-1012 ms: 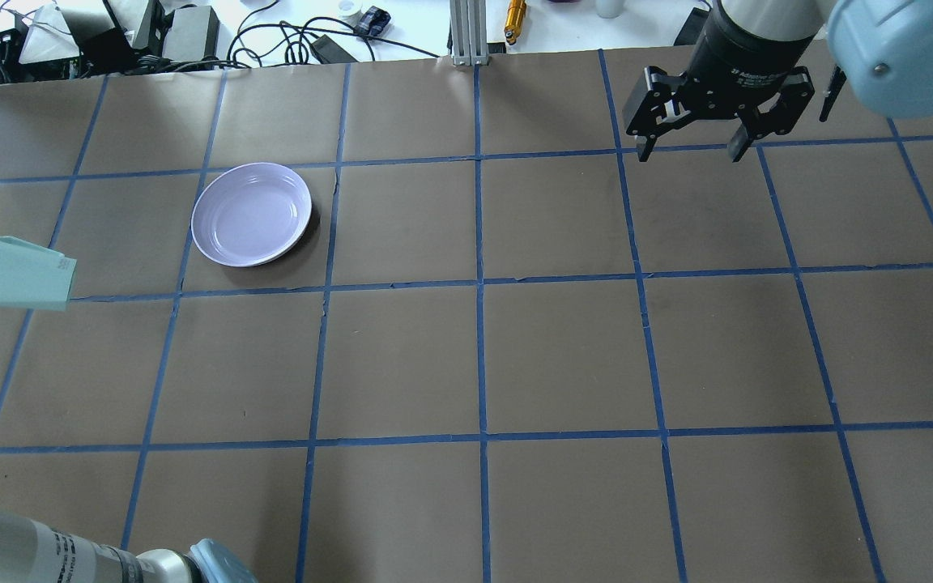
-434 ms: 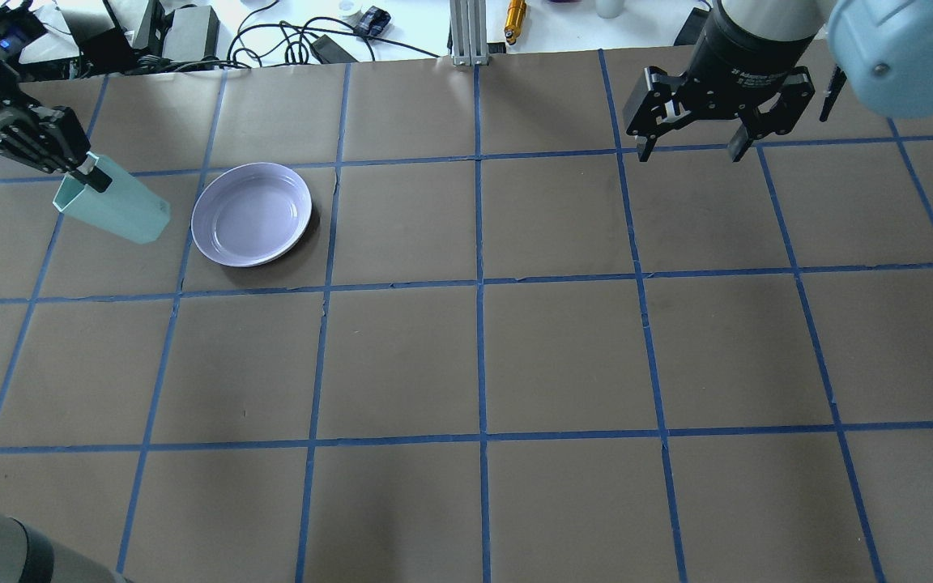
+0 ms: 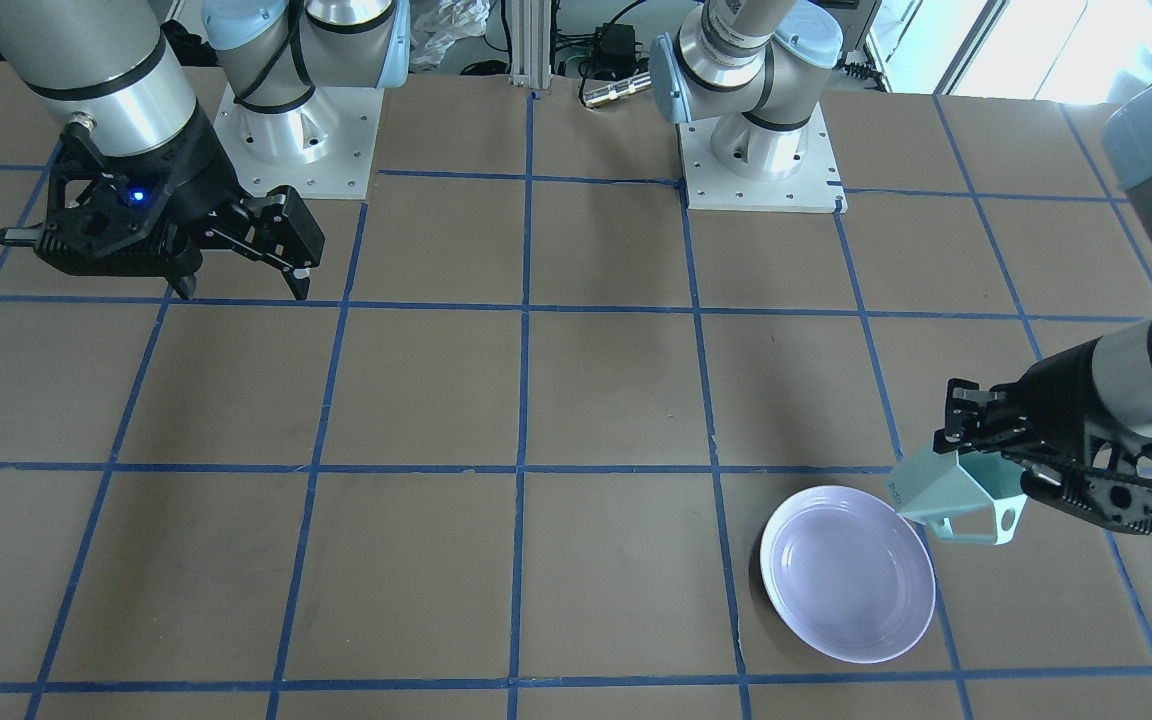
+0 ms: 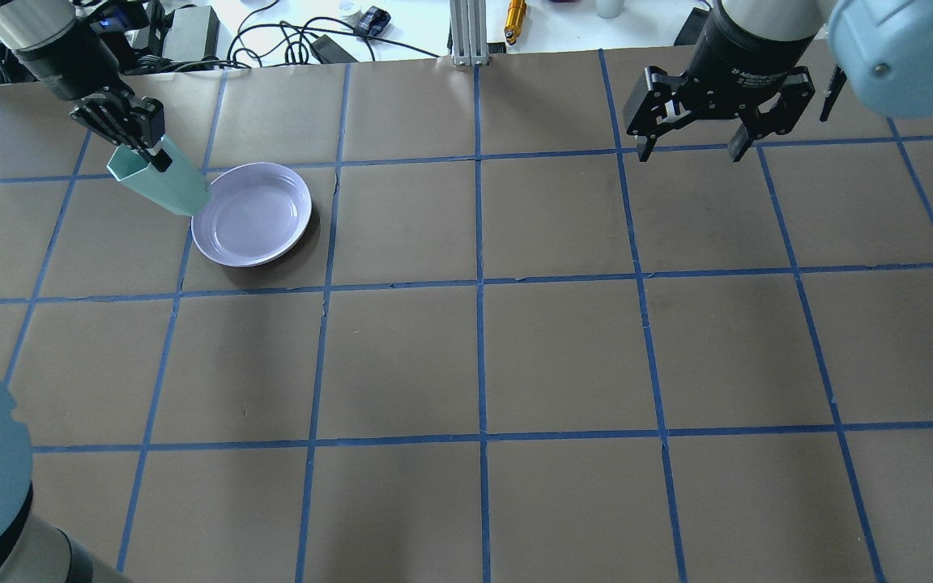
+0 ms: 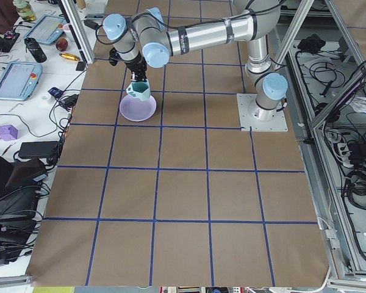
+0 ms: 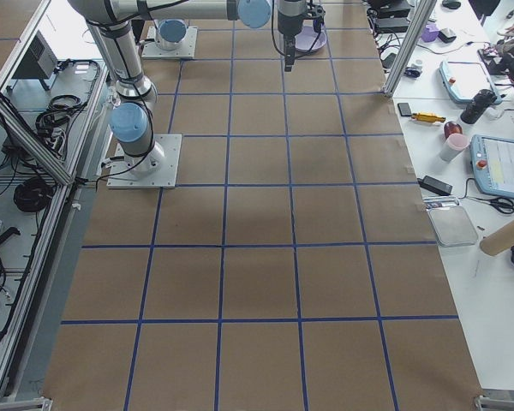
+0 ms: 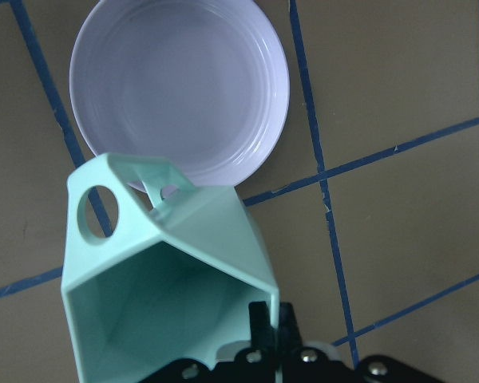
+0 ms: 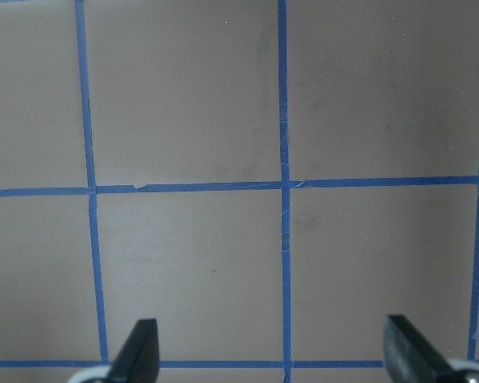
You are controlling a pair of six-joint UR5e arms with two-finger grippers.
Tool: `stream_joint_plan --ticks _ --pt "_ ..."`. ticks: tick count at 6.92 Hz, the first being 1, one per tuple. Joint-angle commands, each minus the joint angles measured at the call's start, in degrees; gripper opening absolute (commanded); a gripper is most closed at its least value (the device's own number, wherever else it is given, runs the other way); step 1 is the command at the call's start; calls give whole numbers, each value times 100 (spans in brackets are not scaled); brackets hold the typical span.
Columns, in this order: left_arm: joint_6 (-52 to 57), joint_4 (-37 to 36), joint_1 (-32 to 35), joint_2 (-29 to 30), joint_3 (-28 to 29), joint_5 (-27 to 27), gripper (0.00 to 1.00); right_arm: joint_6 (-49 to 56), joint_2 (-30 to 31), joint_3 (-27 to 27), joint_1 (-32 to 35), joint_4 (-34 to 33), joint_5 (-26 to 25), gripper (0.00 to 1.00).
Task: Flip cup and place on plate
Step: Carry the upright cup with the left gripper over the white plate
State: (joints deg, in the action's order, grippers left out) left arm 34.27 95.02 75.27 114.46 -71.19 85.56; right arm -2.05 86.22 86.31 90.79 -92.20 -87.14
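Observation:
The mint-green cup hangs tilted in the air, its base over the plate's left rim. My left gripper is shut on the cup's rim wall. In the front-facing view the cup shows its handle pointing down, held by the left gripper just beside the plate. The left wrist view looks into the cup's open mouth, with the lavender plate below it. The plate is empty. My right gripper is open and empty at the far right; its fingertips hang over bare table.
The table is brown paper with a blue tape grid. Cables, power bricks and small tools lie beyond its far edge. The two arm bases stand at the robot's side of the table.
My left gripper has carried the cup from the table's left edge up and right to the plate's left rim, turning it on the way. The right arm has not moved.

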Motion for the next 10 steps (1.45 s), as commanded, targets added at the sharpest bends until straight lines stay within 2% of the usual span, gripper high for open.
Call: stream_joint_plan --ticks 1,2,5,10 --pt "-8 -764 513 435 0 573 0 -6 0 0 0 0 -5 100" --pt "-8 -870 672 559 0 767 0 -6 0 0 0 0 -5 100" --pt "10 -1179 691 858 -35 761 0 3 0 0 0 0 -5 100" --pt "10 -1450 805 762 -615 822 0 -6 0 0 0 0 4 100"
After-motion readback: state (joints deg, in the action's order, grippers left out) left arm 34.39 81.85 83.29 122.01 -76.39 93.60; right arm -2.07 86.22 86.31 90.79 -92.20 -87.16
